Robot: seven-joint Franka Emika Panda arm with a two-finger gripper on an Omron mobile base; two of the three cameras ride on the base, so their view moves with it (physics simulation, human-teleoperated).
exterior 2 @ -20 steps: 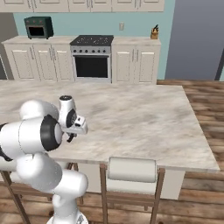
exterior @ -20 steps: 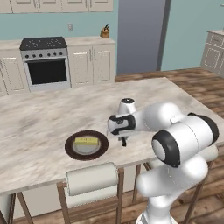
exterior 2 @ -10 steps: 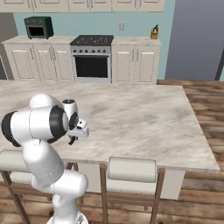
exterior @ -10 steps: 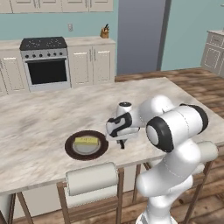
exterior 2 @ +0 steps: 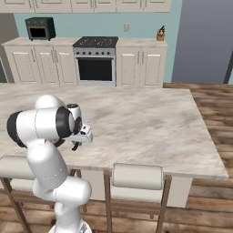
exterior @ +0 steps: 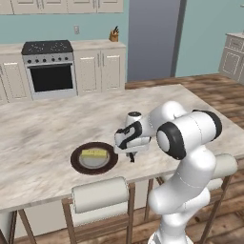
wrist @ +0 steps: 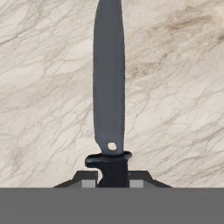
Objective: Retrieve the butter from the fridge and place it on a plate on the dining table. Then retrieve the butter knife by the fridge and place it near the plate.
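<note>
Teal walls [exterior: 209, 33] back a far run of cream cabinets [exterior 2: 141, 66] with a steel stove [exterior 2: 95, 61] set in them. A knife block [exterior: 114, 35] and a dark toaster oven [exterior 2: 40, 28] stand on the counter. Wood plank floor [exterior 2: 214, 109]. Cushioned chairs [exterior 2: 136, 176] sit nearest.

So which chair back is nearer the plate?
The chair back right below the plate, left of the arm; the other chair back sits behind the robot's right side.
</note>
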